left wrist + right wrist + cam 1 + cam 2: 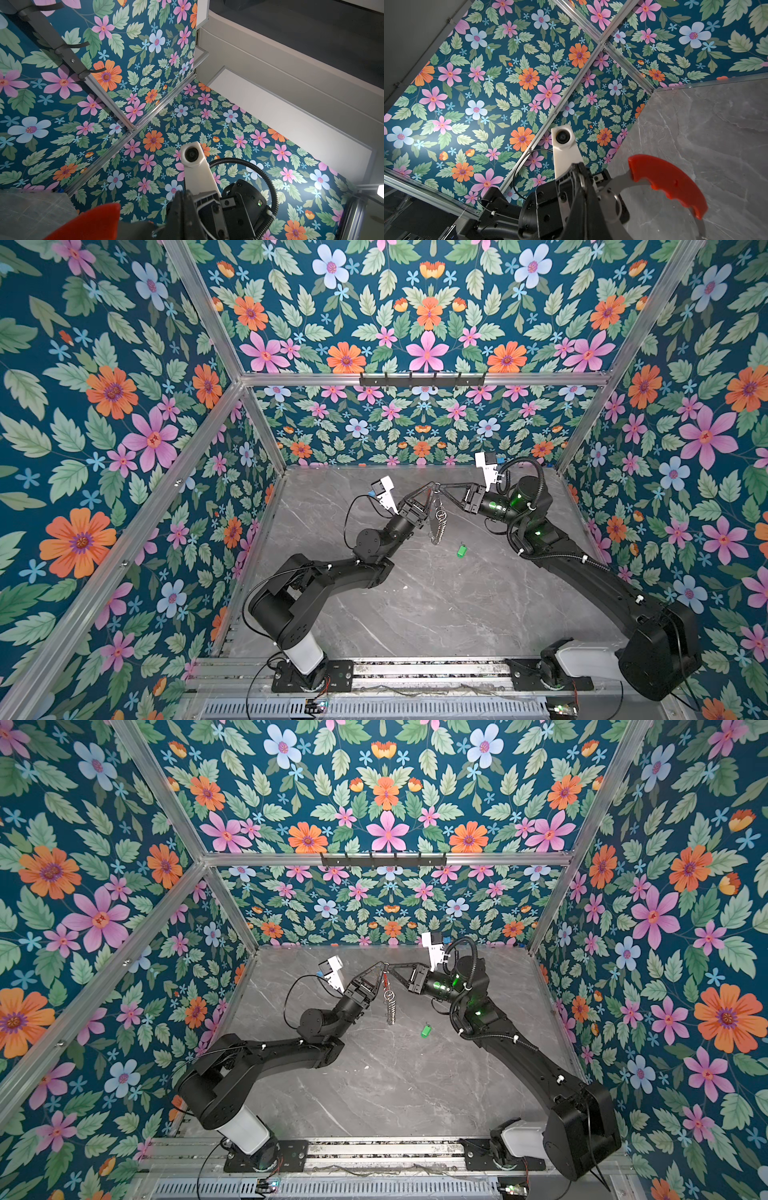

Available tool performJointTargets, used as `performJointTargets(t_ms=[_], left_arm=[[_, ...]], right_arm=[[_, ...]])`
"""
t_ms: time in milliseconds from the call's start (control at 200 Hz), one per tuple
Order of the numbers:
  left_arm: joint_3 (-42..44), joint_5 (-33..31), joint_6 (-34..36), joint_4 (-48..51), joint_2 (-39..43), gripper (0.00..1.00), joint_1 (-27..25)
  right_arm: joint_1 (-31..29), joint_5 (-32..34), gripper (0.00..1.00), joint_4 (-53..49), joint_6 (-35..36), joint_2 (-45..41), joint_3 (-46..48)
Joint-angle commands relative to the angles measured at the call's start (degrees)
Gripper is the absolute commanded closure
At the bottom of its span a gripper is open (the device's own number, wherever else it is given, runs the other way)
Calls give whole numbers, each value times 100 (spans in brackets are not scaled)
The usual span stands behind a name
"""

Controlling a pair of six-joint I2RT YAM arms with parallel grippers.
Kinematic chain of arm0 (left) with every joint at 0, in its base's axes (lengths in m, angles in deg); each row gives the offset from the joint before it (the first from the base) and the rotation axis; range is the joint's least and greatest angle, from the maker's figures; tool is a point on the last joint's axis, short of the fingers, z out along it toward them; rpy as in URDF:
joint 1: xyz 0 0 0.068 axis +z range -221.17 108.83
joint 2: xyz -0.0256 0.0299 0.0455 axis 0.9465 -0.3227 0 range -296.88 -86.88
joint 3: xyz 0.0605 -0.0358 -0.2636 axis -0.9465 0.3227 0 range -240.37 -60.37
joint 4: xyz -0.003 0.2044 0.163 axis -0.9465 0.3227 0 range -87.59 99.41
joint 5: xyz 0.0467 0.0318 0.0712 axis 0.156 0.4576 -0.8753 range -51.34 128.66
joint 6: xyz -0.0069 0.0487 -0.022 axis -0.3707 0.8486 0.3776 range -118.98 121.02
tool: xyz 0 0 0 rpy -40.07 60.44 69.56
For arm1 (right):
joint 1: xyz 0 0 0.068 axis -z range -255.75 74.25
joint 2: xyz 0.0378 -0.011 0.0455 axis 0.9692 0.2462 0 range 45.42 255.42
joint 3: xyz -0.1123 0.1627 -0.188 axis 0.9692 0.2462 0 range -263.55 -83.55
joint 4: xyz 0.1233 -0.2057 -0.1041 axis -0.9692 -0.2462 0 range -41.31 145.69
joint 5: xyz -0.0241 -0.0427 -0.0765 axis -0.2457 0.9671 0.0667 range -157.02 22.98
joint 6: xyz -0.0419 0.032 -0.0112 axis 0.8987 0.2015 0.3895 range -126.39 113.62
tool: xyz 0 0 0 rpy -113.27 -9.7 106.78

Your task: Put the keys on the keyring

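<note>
Tips meeting, left hand (430,489) and right hand (441,487) both clenched on top of keyring (436,522); it dangles beneath, clear of bench (415,601). Below right hand, apart: green key tag (461,550), lying on bench. Judged light, hard, slippery; pinch its flat sides, leaving loop free.

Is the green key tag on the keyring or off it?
Off. The green key tag lies alone on the table, apart from the keyring, which hangs where the left gripper and right gripper meet.
</note>
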Motion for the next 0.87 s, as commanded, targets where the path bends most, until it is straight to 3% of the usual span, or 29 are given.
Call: performJointTargets(t_ms=[0, 215, 275, 355, 470, 490, 510, 585, 665, 720, 866], left_arm=[[-4, 100, 30, -270, 4, 100, -3], [139, 29, 130, -278, 68, 100, 6], [266, -38, 287, -279, 151, 89, 7], [550, -62, 643, -279, 360, 79, 65], [1325, -42, 1240, -19, 1064, 75, 217], [1411, -41, 1363, 162, 1234, 75, 260], [1478, 89, 2189, 374, 1383, 68, 276], [1434, 494, 3127, 1782, 2023, 59, 380], [821, 950, 4350, 4340, 2529, 50, 385], [333, 1242, 5048, 5583, 2616, 47, 392], [-223, 1897, 5816, 6722, 2576, 48, 526]], right_arm=[[-23, -112, 100, 194, 12, -1, -76], [-23, -108, 100, -249, 331, -42, -297], [-19, -70, 100, -613, 585, -74, -423], [-19, 38, 100, -1439, 1177, -133, -684], [-25, 459, 100, -3055, 2488, -170, -1135], [-25, 538, 100, -3279, 2674, -161, -1199], [-25, 605, 100, -3486, 2860, -157, -1261], [-21, 817, 100, -4107, 3465, -123, -1417], [-19, 967, 100, -4495, 3992, -102, -1500], [-19, 999, 100, -4632, 4303, -108, -1507], [-27, 910, 100, -4741, 4686, -105, -1548]])
